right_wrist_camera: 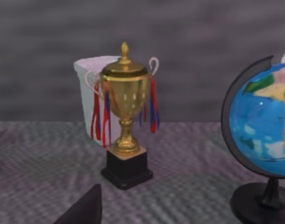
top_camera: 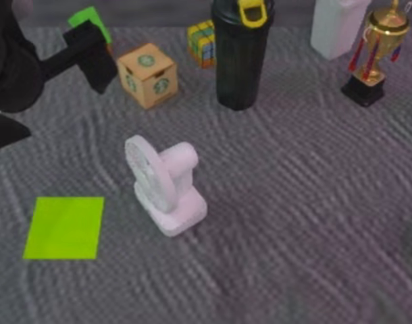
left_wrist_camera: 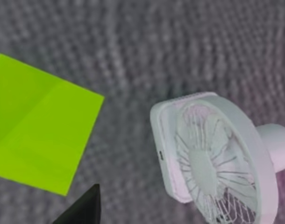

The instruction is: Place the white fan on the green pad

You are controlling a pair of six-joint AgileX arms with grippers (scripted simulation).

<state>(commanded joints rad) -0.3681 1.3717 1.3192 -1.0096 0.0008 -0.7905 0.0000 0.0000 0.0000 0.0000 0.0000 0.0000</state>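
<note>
The white fan (top_camera: 167,185) is seen standing upright on its rectangular base near the middle of the table, apart from the green pad (top_camera: 64,227), which lies flat toward the table's left edge. The left gripper (top_camera: 91,55) is held above the table's far left corner, so the fan lies well beyond its fingers, toward the table's centre and nearer the front; the pad lies to the fan's left, off the grilled face. The fan's motor housing is pointed away from the pad, toward the black bottle (top_camera: 241,54). The left arm is judged much the nearer; the right arm is not seen from above. Whether the left fingers are parted cannot be told: only one dark fingertip (left_wrist_camera: 81,209) is caught by the left wrist camera. Likewise only a single dark tip (right_wrist_camera: 84,207) is shown near the trophy (right_wrist_camera: 126,135) and globe (right_wrist_camera: 261,126).
</note>
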